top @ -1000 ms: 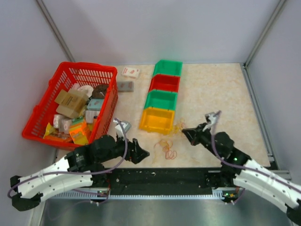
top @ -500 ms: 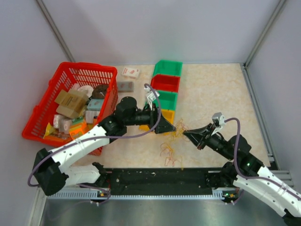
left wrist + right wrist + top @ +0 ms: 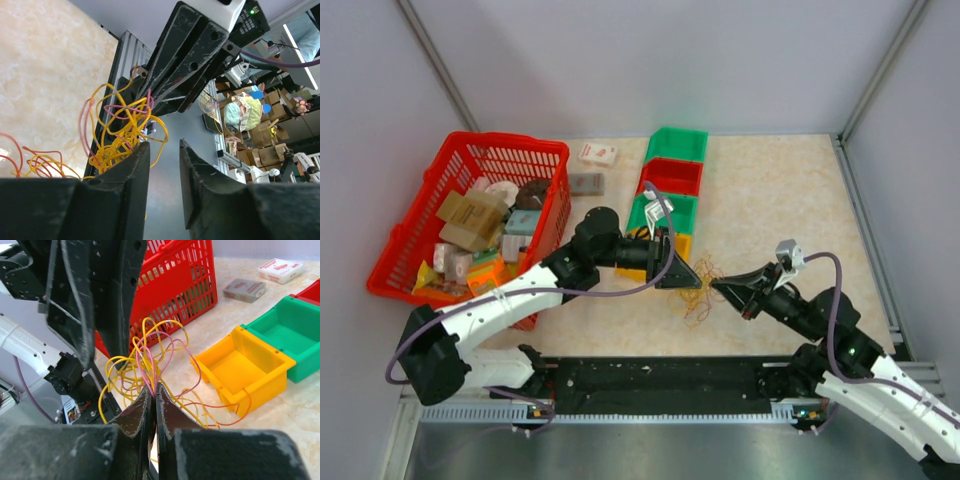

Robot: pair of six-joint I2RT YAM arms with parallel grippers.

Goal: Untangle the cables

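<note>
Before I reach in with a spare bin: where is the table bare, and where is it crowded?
Bare: the table from the row of bins to the right wall. Crowded: in front of the yellow bin, where the left gripper and right gripper meet at the cables, and the left side, taken by the red basket.

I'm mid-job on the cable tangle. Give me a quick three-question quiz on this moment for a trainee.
1. True or false: the right gripper is shut on strands of the cables.
2. Which bin in the row lies nearest the cables? A the far green one; B the red one; C the yellow bin.
3. Fill in: in its own wrist view, the fingers of the left gripper stand ____, with a gap between them.

Key: 1 true. 2 C. 3 open.
</note>
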